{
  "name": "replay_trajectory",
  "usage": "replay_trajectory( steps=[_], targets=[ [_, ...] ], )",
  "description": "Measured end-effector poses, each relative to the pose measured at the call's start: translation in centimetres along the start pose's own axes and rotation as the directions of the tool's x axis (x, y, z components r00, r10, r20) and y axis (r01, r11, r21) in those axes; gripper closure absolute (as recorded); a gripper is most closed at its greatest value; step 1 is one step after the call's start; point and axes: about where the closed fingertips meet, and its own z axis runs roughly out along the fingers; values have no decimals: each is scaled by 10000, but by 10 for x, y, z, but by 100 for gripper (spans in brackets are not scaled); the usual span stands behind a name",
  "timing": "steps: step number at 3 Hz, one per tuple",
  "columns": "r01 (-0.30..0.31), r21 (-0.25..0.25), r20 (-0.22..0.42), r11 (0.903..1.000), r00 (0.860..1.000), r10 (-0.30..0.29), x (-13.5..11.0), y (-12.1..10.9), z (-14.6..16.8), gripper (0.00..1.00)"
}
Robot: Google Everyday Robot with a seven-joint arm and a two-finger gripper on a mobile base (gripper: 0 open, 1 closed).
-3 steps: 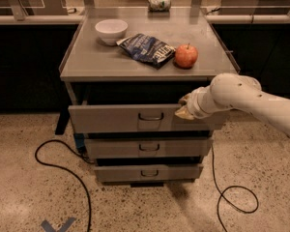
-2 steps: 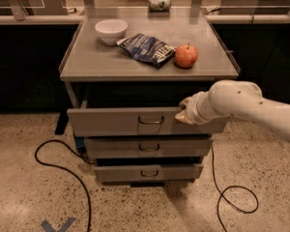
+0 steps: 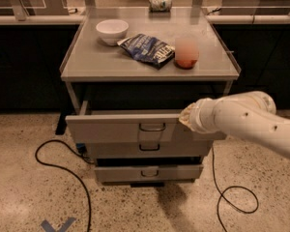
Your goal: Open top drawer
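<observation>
Top drawer [image 3: 111, 128] slid further out since earlier frame — front now proud of bench [image 3: 111, 62] front edge, just beneath it. Gripper [image 3: 185, 117] at drawer's upper rim, toward right corner — open or closed: cannot tell.

Counts: 3 grey metal drawer fronts, i.e. 1 wide top drawer [image 3: 116, 128] and 2 narrower lower ones [image 3: 116, 151] [image 3: 121, 173]. On tabletop [image 3: 101, 62]: 1 white bowl [image 3: 112, 31], 1 blue snack bag [image 3: 147, 50], 1 red apple [image 3: 186, 53]. 2 black floor cables [image 3: 36, 154] [image 3: 213, 168]. 1 gripper [image 3: 186, 117], at top drawer's right end.
</observation>
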Motion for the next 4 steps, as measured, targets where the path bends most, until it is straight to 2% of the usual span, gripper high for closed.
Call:
replay_trajectory(
  steps=[1, 2, 4],
  targets=[
    [-38, 863, -31, 9963, 10000, 41, -4, 22, -47, 100],
    [-419, 643, -322, 9971, 9985, 440, 10, 49, -52, 81],
    [-419, 638, -321, 9971, 9985, 441, 10, 49, -52, 35]
  ],
)
